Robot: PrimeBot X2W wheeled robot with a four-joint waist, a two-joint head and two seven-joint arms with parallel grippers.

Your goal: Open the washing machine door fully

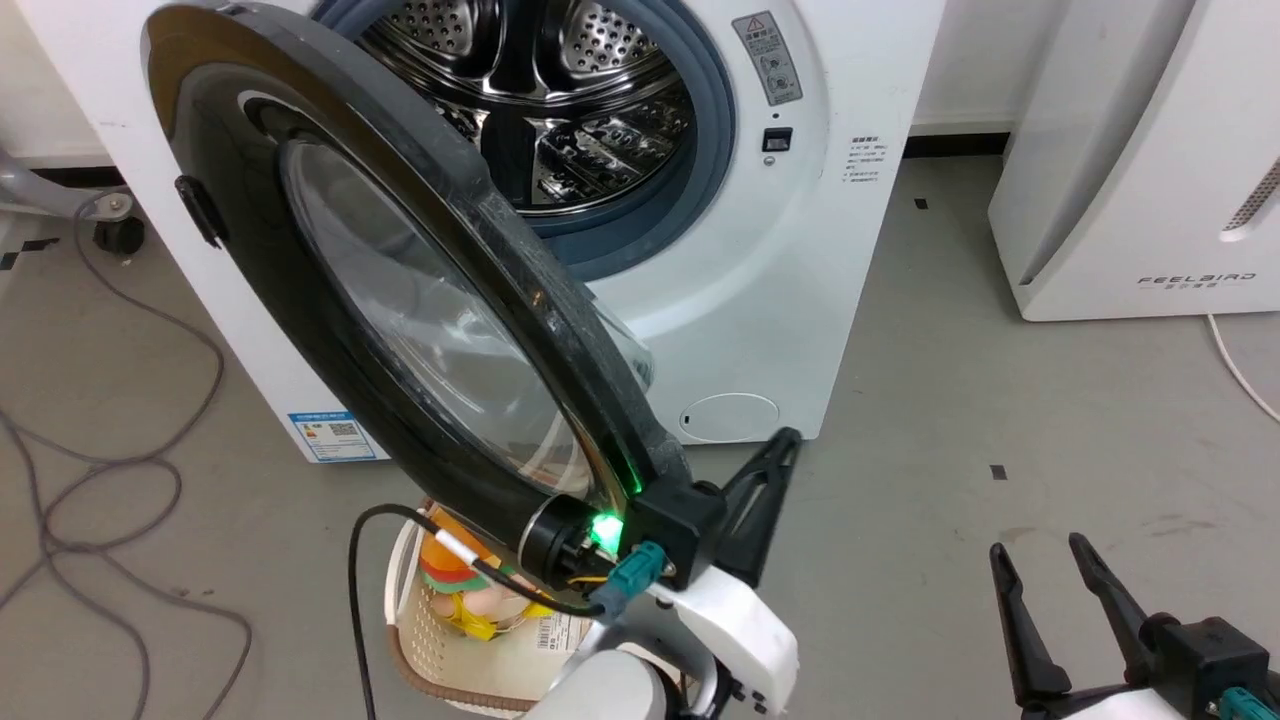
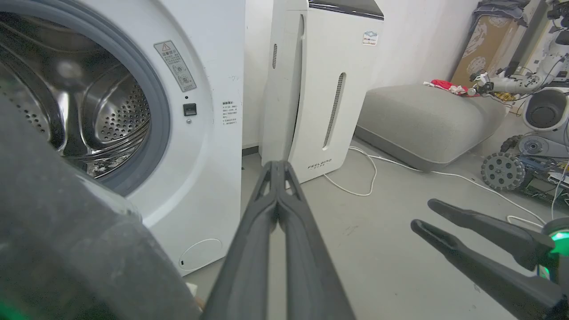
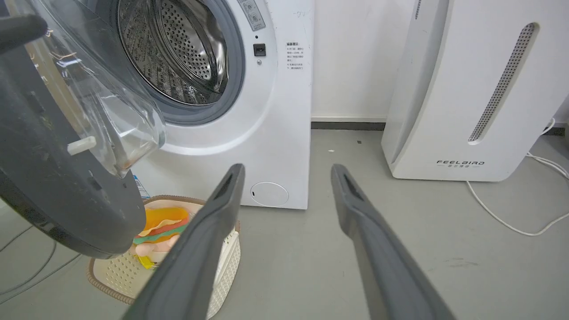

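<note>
door (image 1: 400, 300) stands half open, upper left of frame, off the washing machine (image 1: 800, 300); left claw (image 1: 785, 442) pinched shut, empty, at its lower rim, likely to nudge it wider; right claw (image 1: 1038, 548) spread open, idle.

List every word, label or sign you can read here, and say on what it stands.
"FEELBIRD": low on the front of the white appliance.
Warning sticker with a triangle sign, on the washing machine: too small to read.
Blue label, low on the machine's front: too small to read.
Printed block on the machine's front: blurred.
</note>
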